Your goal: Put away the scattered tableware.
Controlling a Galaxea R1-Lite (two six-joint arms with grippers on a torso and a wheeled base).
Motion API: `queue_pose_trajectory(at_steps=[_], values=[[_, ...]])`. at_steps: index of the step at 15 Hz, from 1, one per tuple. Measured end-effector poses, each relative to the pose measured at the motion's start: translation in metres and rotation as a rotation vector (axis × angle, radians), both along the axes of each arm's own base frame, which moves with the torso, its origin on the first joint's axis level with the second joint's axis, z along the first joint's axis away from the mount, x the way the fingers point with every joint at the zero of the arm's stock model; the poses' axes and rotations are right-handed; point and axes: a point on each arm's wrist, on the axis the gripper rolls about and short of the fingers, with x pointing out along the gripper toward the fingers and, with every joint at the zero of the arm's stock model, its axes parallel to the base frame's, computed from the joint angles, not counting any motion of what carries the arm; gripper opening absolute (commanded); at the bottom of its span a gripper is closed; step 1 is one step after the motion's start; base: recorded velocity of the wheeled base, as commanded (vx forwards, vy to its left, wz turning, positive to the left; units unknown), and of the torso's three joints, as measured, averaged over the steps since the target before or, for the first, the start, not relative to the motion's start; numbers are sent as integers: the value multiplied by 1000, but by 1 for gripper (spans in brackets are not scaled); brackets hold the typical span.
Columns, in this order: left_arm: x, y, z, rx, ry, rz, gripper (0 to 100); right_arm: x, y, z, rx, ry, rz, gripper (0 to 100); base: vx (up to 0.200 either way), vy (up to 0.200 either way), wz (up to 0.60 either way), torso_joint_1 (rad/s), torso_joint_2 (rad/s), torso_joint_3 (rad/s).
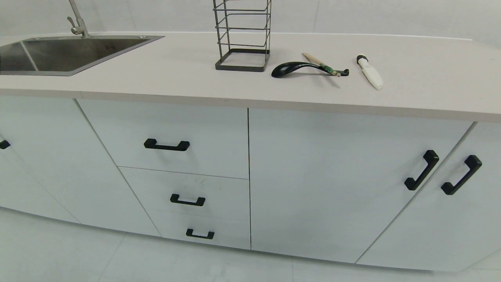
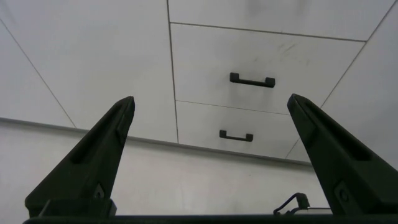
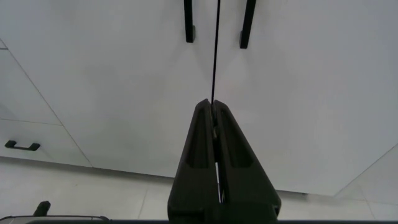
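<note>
On the pale countertop (image 1: 156, 74) lie a black ladle-like spoon (image 1: 305, 69), a pair of wooden chopsticks with green ends (image 1: 320, 64) crossing its handle, and a white knife-shaped utensil with a black end (image 1: 370, 72). A black wire rack (image 1: 242, 37) stands upright just to the left of the spoon. My left gripper (image 2: 211, 109) is open, low down, facing the lower drawers (image 2: 252, 81) with nothing between its fingers. My right gripper (image 3: 214, 112) is shut with nothing in it, low in front of the cabinet doors (image 3: 124, 81).
A steel sink (image 1: 66, 53) with a tap (image 1: 78, 21) is set into the counter at the far left. Below the counter are three drawers with black handles (image 1: 166, 145) and cabinet doors with black handles (image 1: 422, 170). The floor is pale tile.
</note>
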Motion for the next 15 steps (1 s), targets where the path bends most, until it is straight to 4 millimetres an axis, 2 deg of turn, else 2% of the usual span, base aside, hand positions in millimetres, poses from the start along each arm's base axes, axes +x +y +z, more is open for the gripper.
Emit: queue_pose_trajectory(at_steps=[12,13,15], values=[[0,-1,0,29,-4,-28,100,0,0,0,0,0,0,0,0,0,0,0,0,0],[0,-1,7,67,-62,-34,100,0,0,0,0,0,-1,0,0,0,0,0,0,0],[-7,-2,40,183,-263,-47,100,0,0,0,0,0,-1,0,0,0,0,0,0,0]])
